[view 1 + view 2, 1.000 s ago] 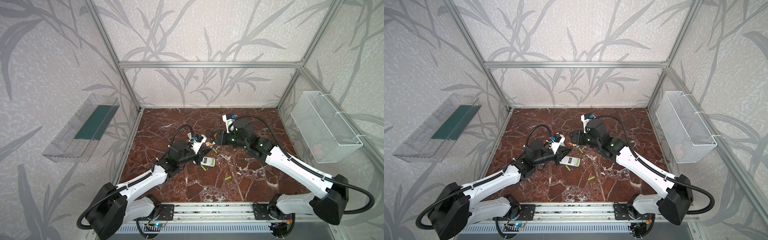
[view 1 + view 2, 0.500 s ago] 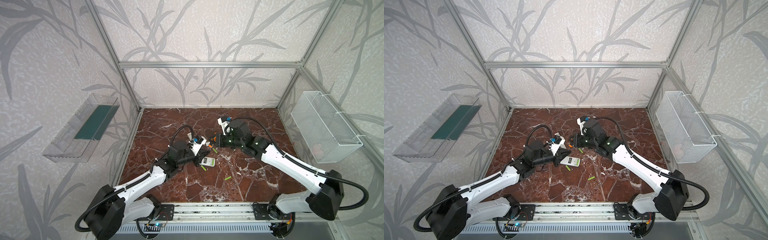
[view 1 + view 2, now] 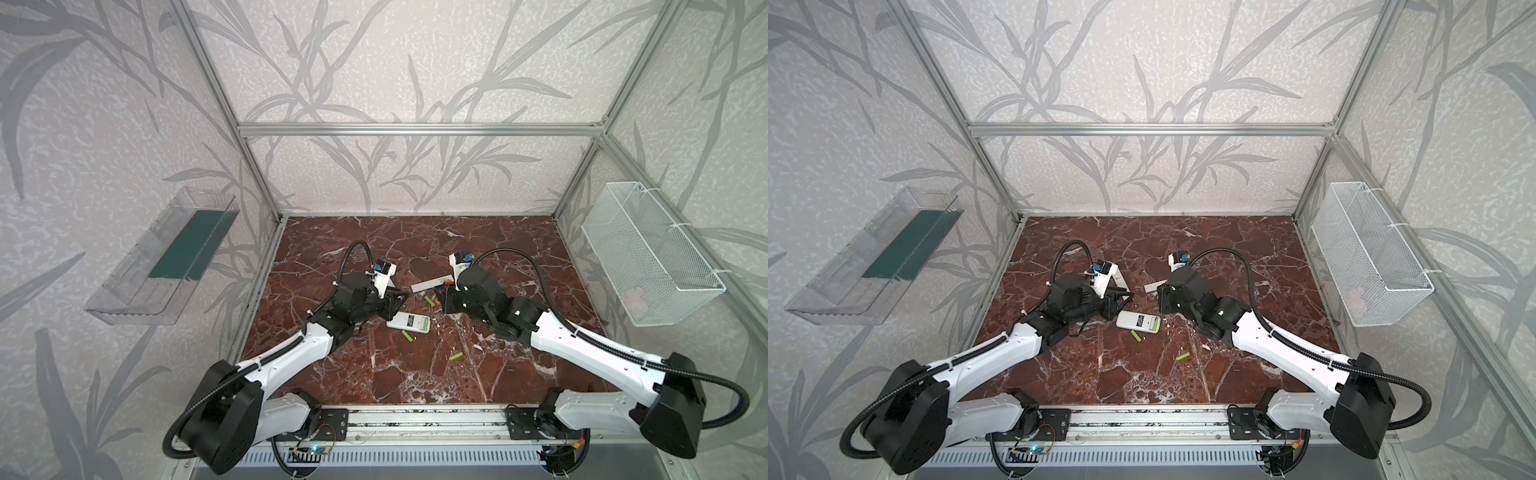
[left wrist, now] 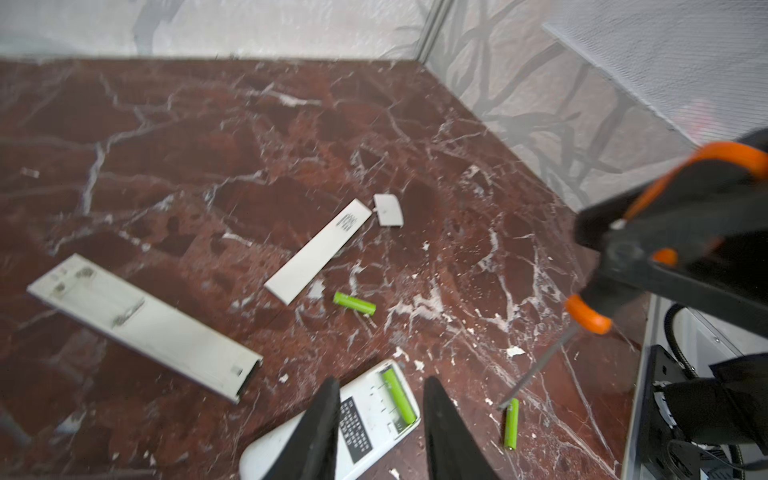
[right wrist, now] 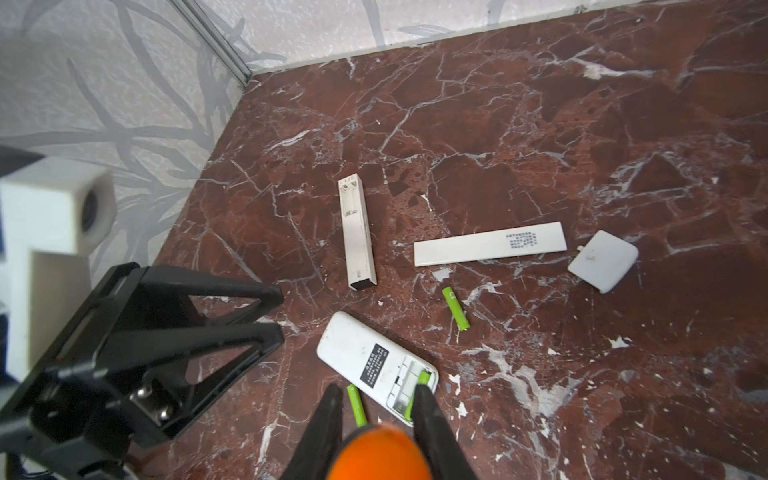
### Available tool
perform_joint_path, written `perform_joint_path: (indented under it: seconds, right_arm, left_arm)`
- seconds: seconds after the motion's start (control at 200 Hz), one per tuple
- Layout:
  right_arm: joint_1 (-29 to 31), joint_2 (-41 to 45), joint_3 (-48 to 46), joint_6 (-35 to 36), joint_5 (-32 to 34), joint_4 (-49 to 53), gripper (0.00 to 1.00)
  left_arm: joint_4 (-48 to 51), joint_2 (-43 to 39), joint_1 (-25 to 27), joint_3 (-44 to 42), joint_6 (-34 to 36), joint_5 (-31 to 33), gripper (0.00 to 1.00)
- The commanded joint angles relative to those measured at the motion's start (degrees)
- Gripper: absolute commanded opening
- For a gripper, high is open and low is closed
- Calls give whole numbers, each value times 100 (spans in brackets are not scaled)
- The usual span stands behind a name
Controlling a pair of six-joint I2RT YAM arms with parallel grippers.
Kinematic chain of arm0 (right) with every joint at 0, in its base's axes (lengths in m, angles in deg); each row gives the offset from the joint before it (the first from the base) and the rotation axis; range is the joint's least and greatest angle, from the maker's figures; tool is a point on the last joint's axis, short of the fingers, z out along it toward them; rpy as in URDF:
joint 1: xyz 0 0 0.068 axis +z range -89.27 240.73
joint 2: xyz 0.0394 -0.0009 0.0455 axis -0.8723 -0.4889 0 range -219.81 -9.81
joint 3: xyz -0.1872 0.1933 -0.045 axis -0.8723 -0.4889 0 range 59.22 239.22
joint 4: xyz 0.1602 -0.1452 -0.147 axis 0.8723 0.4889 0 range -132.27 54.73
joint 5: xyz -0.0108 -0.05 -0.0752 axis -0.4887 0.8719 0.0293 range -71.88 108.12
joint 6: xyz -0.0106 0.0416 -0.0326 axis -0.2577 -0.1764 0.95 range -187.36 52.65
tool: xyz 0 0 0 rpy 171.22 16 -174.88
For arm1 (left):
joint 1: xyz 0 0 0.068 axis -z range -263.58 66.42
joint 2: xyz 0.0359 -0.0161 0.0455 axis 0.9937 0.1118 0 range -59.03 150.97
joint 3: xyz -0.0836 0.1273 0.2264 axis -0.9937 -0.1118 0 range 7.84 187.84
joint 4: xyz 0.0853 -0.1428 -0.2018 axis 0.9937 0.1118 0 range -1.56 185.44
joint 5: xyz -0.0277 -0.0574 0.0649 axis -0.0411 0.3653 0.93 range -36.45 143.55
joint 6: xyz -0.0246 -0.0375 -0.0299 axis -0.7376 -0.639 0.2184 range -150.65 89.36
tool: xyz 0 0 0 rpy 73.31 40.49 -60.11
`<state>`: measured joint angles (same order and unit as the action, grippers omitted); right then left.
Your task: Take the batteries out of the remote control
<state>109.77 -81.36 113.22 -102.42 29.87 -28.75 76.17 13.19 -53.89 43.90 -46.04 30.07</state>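
Three batteries lying loose on the worktop; fourth battery sitting in the remote. Left gripper hovering over it, jaws spread. Right gripper, jaws pinching the tool. Next move, I judge: levering that battery out, remote steadied.

No text legible. White rounded plastic remote has black label w/ white print, too small. Long flat white plastic strip, approx. 1 o'clock of remote, has dark print block, unreadable.
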Motion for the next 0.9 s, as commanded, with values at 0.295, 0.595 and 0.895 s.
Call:
perform_joint_path:
  seconds: [0.295,0.595,0.895]
  right_arm:
    - [185,-401,-82,9,399,-341,0]
    - [184,-516,-91,39,421,-369,0]
    - [179,-819,88,217,402,-425,0]
  left_arm:
    - [1812,2141,45,1617,-561,461,23]
    - [2915,3309,208,2570,-611,370,22]
    - [3044,3034,241,2256,-716,424,21]
